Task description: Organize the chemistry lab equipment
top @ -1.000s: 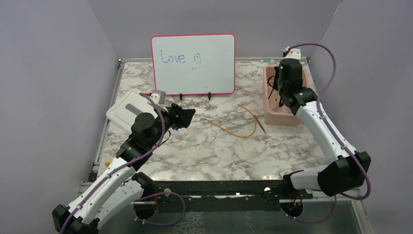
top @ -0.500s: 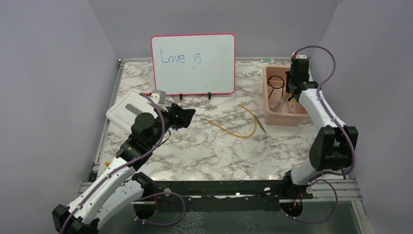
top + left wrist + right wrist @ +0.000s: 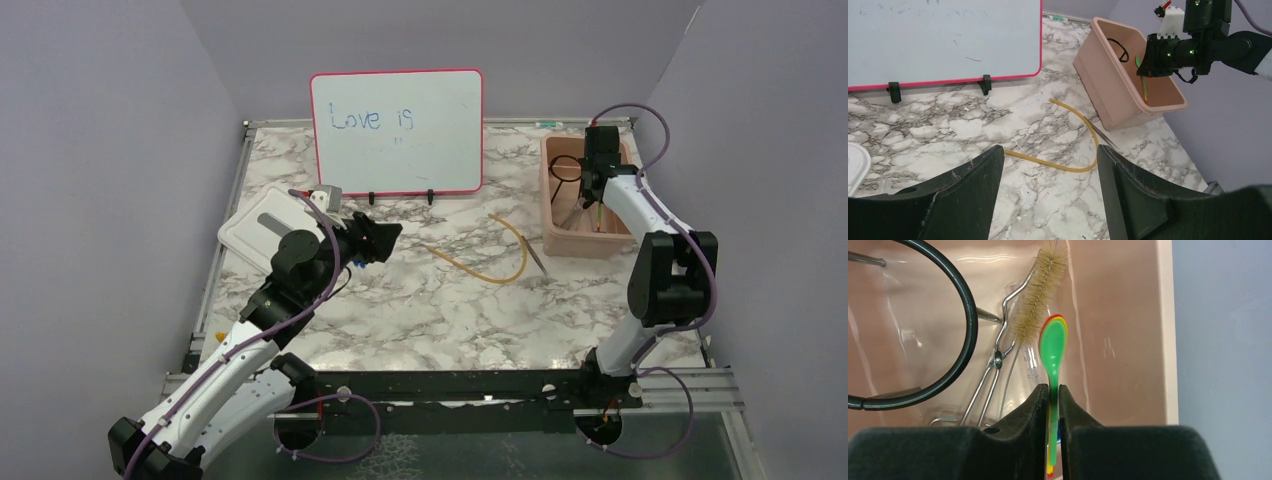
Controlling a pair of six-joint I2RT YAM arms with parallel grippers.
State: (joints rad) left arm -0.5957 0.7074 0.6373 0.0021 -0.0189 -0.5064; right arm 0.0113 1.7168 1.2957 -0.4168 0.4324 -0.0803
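Observation:
My right gripper (image 3: 1053, 387) reaches down into the pink bin (image 3: 578, 243) at the back right. It is shut on the handle of a stack of spoons (image 3: 1053, 347), green on top with yellow and red edges behind. In the bin lie a black wire ring (image 3: 965, 330), a bristle brush (image 3: 1040, 295) and metal tongs (image 3: 993, 365). An amber rubber tube (image 3: 490, 262) curves over the marble left of the bin, with thin metal forceps (image 3: 537, 258) at its right end. My left gripper (image 3: 1050, 150) hovers open and empty above the table, short of the tube (image 3: 1063, 162).
A red-framed whiteboard (image 3: 395, 130) stands at the back centre on black feet. A white rectangular lid (image 3: 255, 225) lies at the left, behind my left arm. Something small and blue (image 3: 355, 263) shows under my left gripper (image 3: 385, 240). Purple walls close in both sides.
The right arm has come down into the right part of the bin, gripper pointing down into it. The left arm has not moved.

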